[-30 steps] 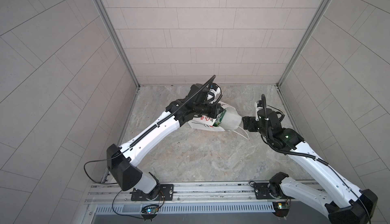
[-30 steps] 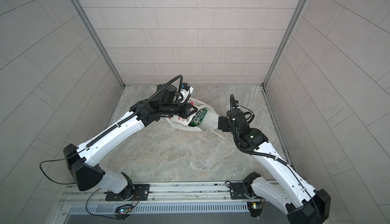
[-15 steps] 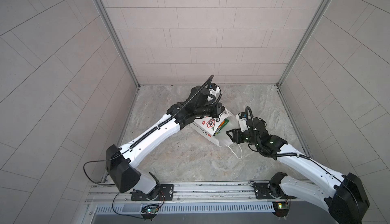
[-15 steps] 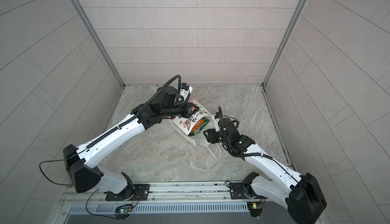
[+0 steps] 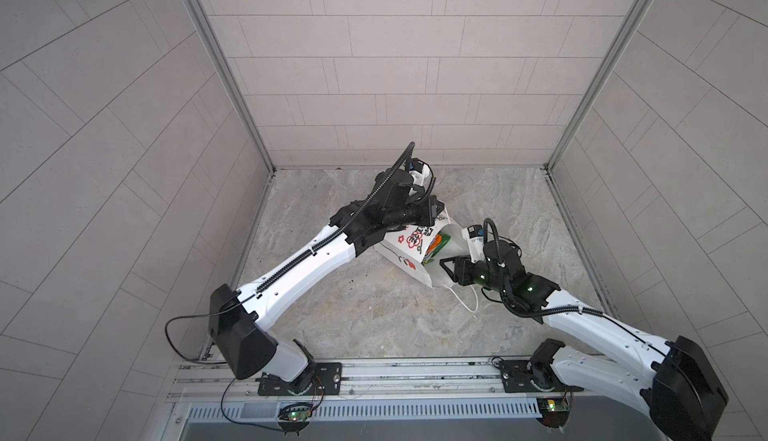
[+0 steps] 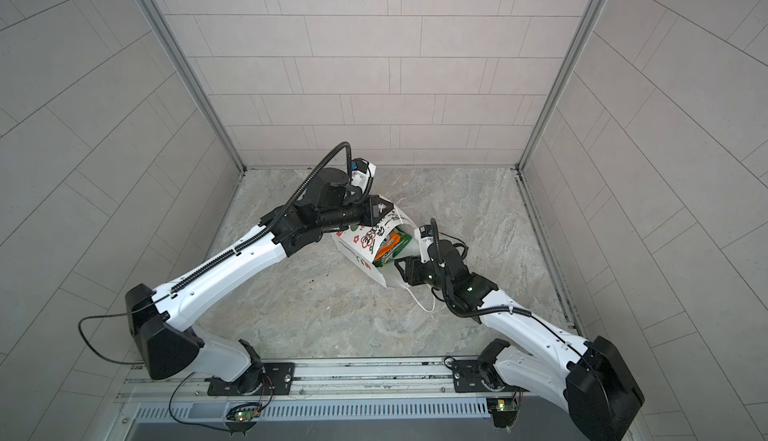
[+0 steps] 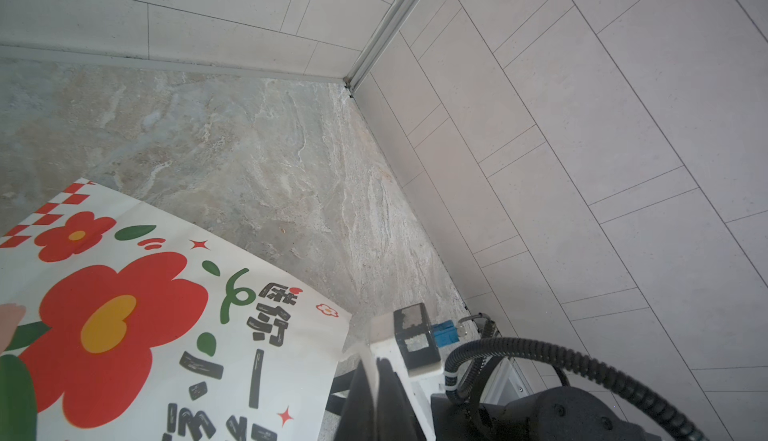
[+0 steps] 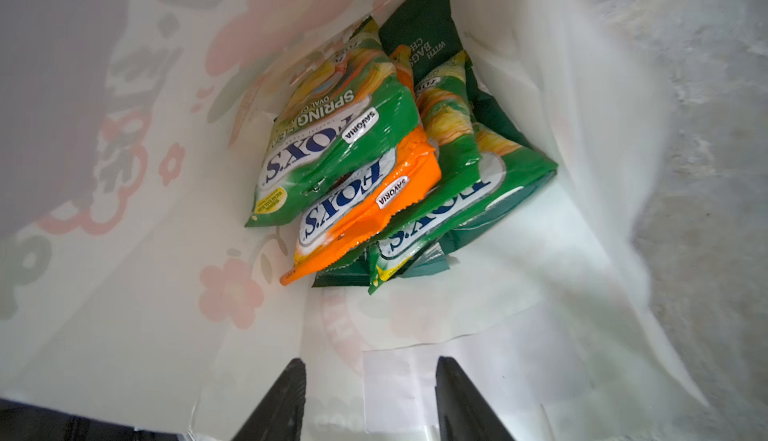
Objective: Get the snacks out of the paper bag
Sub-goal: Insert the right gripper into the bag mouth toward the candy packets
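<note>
On the tabletop (image 5: 374,314), paper bag (image 5: 401,250) lies diagonally; mouth toward right pincer (image 8: 370,360).

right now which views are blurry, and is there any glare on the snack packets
Right wrist view: the green packet and orange packet are sharp, with small glare streaks on the foil; the paper bag wall nearest the lens is smeared and washed out. Left wrist view: the bag's flower print is crisp and evenly lit. Both top views: sharp, and the wall tile lines run straight.
</note>
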Motion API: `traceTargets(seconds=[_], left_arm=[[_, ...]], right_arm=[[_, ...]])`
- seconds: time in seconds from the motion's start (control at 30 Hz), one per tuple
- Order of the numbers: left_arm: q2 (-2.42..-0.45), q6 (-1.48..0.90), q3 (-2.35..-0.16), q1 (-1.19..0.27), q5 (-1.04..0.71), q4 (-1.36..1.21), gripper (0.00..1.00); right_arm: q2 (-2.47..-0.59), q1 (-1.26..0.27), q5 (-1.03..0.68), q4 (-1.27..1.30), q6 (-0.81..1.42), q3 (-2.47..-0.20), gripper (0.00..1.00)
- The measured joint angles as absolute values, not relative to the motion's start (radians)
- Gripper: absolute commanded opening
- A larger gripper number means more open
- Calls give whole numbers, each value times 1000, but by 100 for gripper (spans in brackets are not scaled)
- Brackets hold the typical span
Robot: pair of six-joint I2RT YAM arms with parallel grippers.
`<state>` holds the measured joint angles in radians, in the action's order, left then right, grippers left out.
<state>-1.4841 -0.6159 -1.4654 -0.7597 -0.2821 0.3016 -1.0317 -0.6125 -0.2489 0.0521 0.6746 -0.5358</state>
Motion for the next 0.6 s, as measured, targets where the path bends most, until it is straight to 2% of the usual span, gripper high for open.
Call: traceTargets(seconds=[0.13,0.27,0.6], left_arm=[[-1500,-640,-1465,-760,-268,264,0],[-1523,-662,-1467,-760,-263,239,0],[-1538,-685,-1470,-760,-247,208,0]], right_arm=[[-1068,-626,-251,128,737,-524,47],[-1108,-655,-251,203,781,-517,39],[-1171,-708,-243,295,821,-516,37]])
